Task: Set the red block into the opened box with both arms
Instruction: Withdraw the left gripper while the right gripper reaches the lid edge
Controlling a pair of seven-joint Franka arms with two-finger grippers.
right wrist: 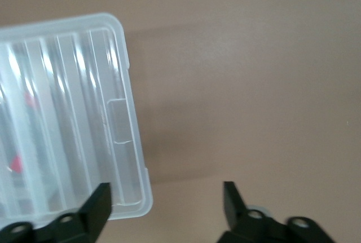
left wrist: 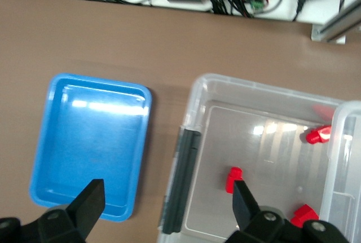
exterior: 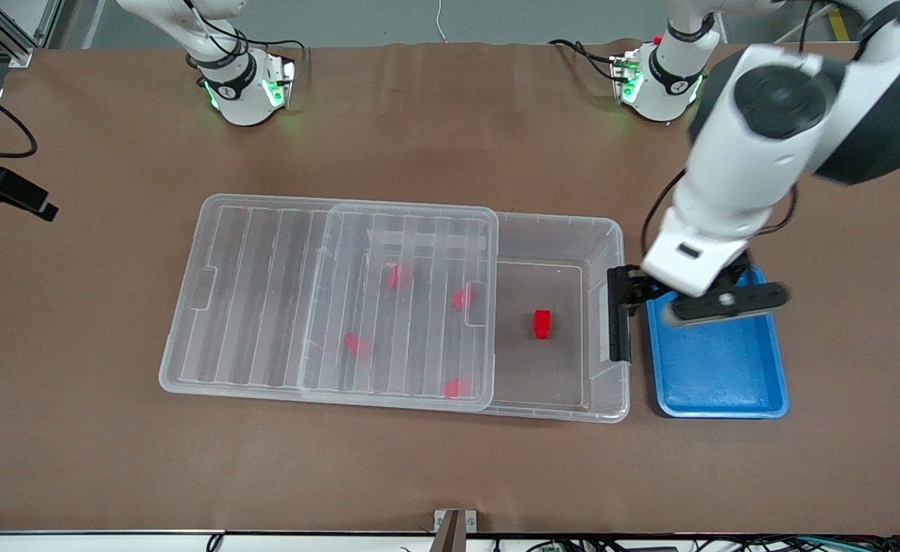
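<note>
Front view shows the red block (exterior: 542, 323) lying in the uncovered end of the clear box (exterior: 607, 238), near its latch end, while the left tool (exterior: 714, 300) hovers released over the blue tray (exterior: 718, 376) and the right tool (right wrist: 166, 203) hangs spread, empty, over the table (exterior: 113, 460) beside the lid (exterior: 266, 291).
</note>
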